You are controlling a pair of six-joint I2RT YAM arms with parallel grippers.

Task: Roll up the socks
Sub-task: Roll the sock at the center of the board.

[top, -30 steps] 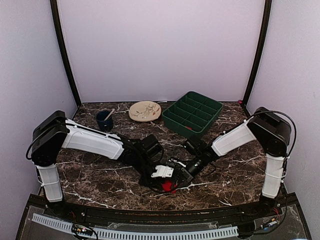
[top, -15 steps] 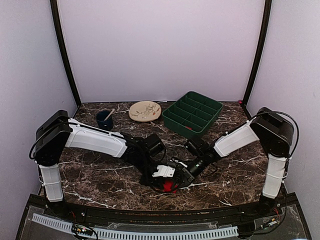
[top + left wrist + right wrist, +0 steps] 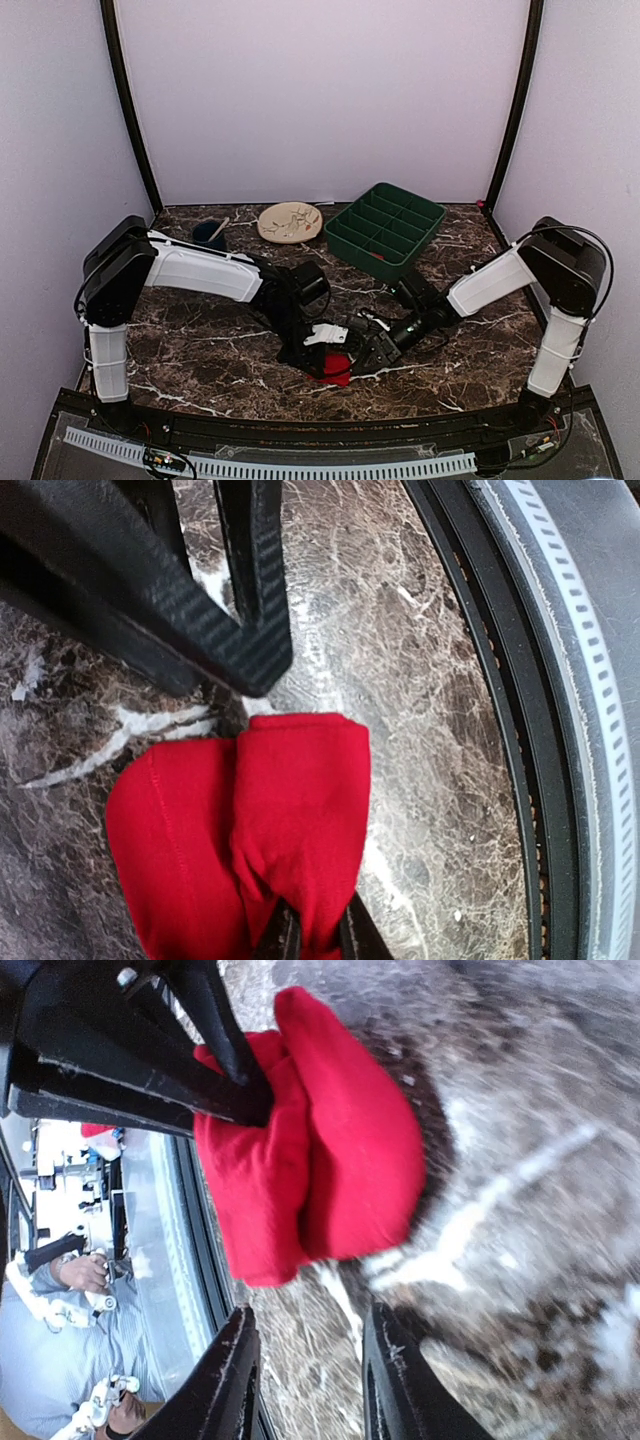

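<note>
1. Your socks [image 3: 320, 1150] are one bright red folded bundle. It lies on the dark marble tabletop [image 3: 200, 350], right at the tips of both claws.
2. Your left claw [image 3: 318, 932] is clenched on the socks, with red fabric pinched between its fingers at one end of the bundle.
3. Your right claw [image 3: 310, 1312] is released. Its two fingers stand apart with only bare tabletop between them, and the bundle sits just ahead of its tips. You cannot tell whether they touch it.
4. The two claws face each other tip to tip across the bundle, close to the tabletop's near edge.
5. Well beyond the right claw, toward the back wall, stands a green divided tray [image 3: 385, 228].
6. Well beyond the left claw lies a pale plate [image 3: 289, 221]. A dark blue cup [image 3: 208, 232] sits farther to that claw's left, partly hidden by the left arm.
</note>
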